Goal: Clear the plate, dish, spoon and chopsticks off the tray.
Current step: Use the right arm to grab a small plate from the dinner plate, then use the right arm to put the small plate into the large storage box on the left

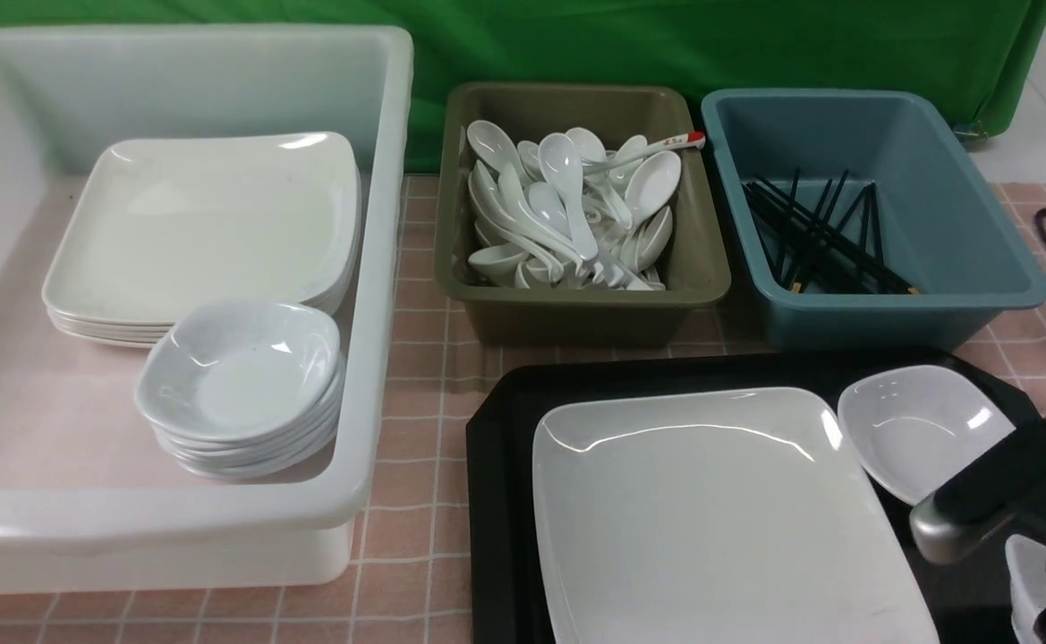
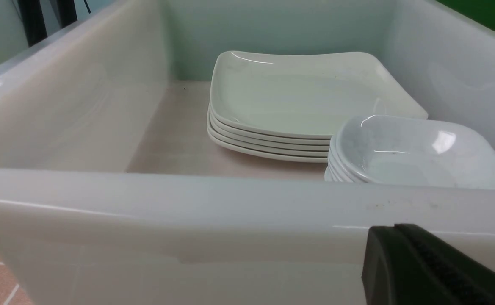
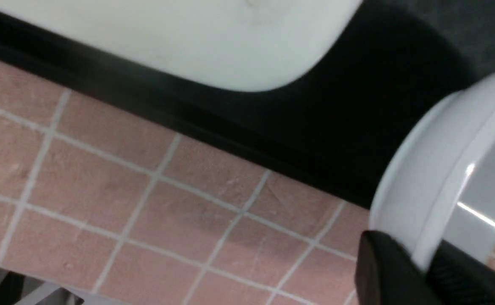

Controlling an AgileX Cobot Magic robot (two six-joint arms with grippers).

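Left pincer has its black jaws pressed together with nothing between them. It hangs just outside the near wall of the white tub and shows only in its own wrist view. Inside that tub, at the table's left, a stack of large square plates lies toward the back. A stack of small squarish bowls stands just in front of it, near the tub's right wall.

To the right of the tub, on the pink checked cloth, sits the olive bin, heaped with white soup spoons. One red-tipped spoon rests across the heap, its handle over the bin's far right corner. Next comes the blue bin, holding a loose bundle of black chopsticks that lie slanted on its floor.

In front of both bins lies the black tray. On it the plate lies flat, filling most of the left and middle. The dish sits upright just beside the plate's far right corner.

Farthest right, the right arm reaches over the tray. The right pincer is narrowed onto a small bowl: the wrist view shows the bowl's thick white rim pinched between the two black jaws. The bowl is close to the tray's rim and near a rounded corner of the plate. Whether it rests on the tray I cannot tell.
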